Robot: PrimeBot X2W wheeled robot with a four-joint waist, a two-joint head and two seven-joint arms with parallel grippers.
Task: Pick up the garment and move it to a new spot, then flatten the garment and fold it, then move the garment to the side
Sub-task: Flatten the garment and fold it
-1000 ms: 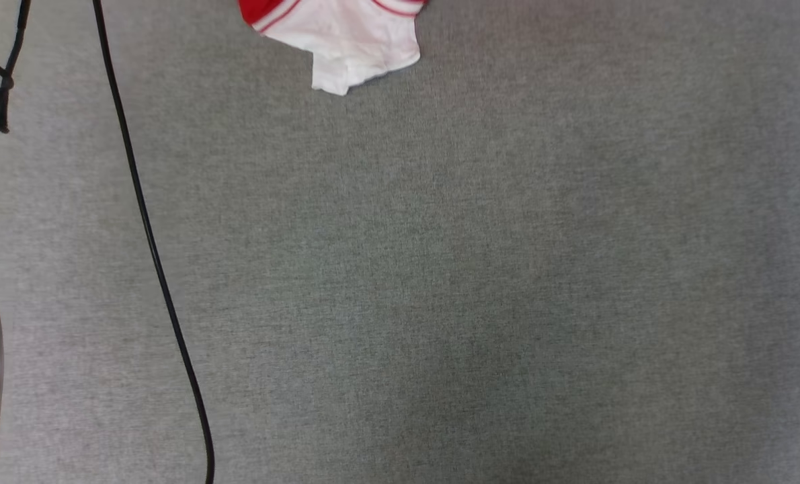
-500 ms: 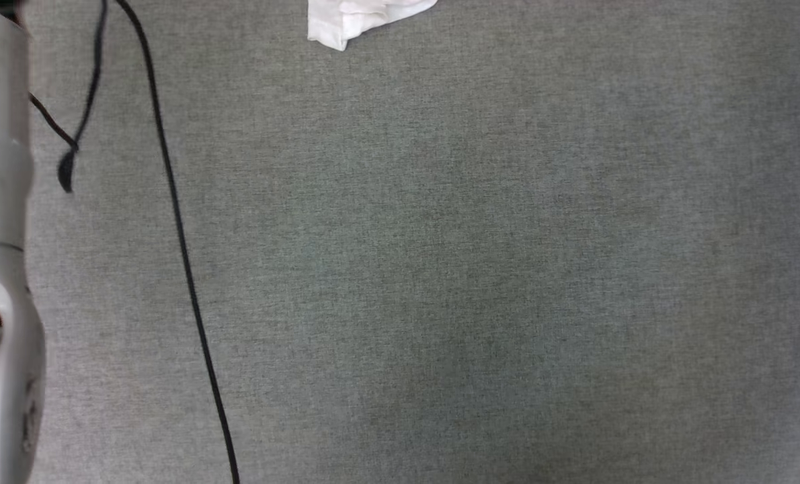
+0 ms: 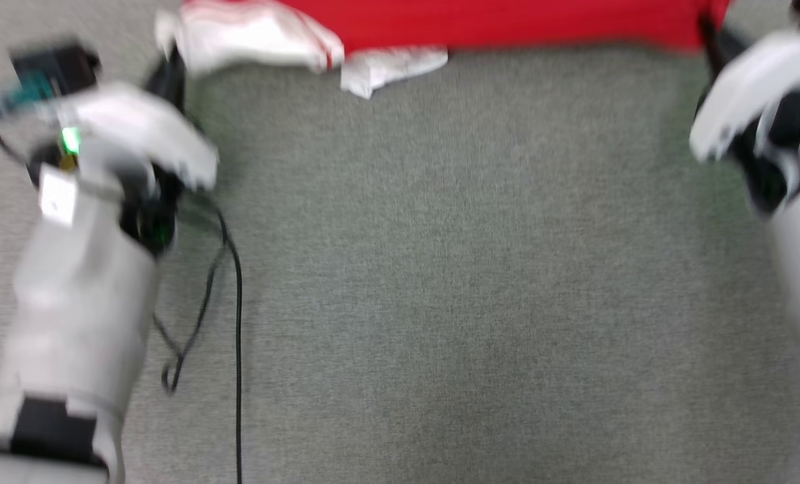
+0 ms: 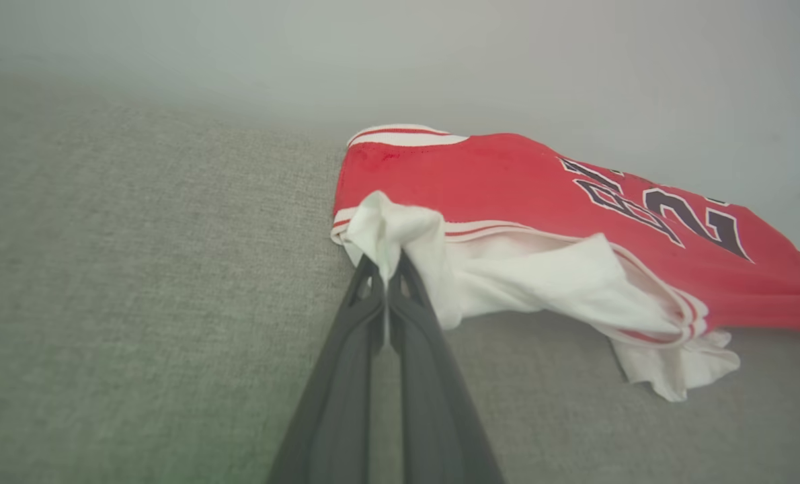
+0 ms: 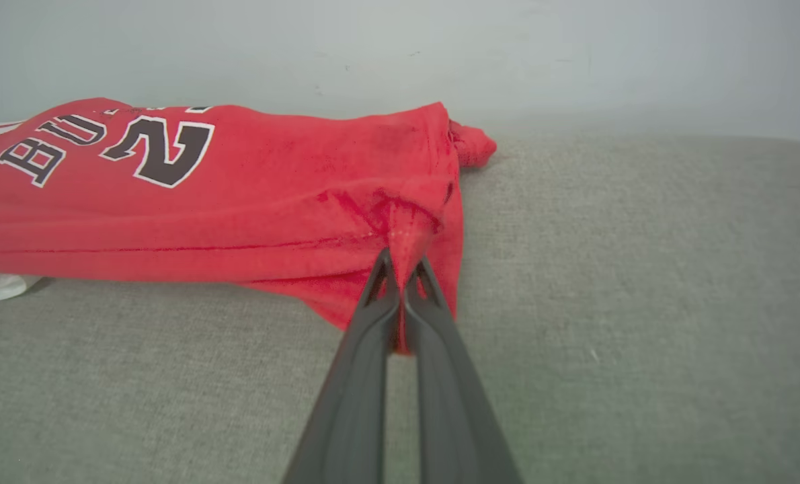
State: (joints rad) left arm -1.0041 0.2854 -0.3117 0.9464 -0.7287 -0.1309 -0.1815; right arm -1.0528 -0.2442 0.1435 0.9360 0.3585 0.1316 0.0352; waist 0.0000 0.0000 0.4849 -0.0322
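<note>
The garment [image 3: 507,23] is a red jersey with white sleeves, stretched in a band along the top of the blurred head view. My left gripper [image 4: 387,272] is shut on a bunch of its white sleeve fabric, lifting that corner a little. In the right wrist view my right gripper [image 5: 401,265] is shut on a pinch of the red cloth at the garment's [image 5: 238,181] other end. The black-and-white lettering faces up in both wrist views. In the head view the left gripper [image 3: 169,74] reaches to the sleeve at upper left, the right gripper [image 3: 709,40] to the red edge at upper right.
A grey cloth surface [image 3: 440,269] lies under everything. A thin black cable [image 3: 237,323] runs down it beside my left forearm [image 3: 77,316]. A pale wall [image 4: 440,54] stands behind the garment in the wrist views.
The head camera has moved. Both arms have come into the picture at the sides, and the garment's red body now shows spread along the top edge.
</note>
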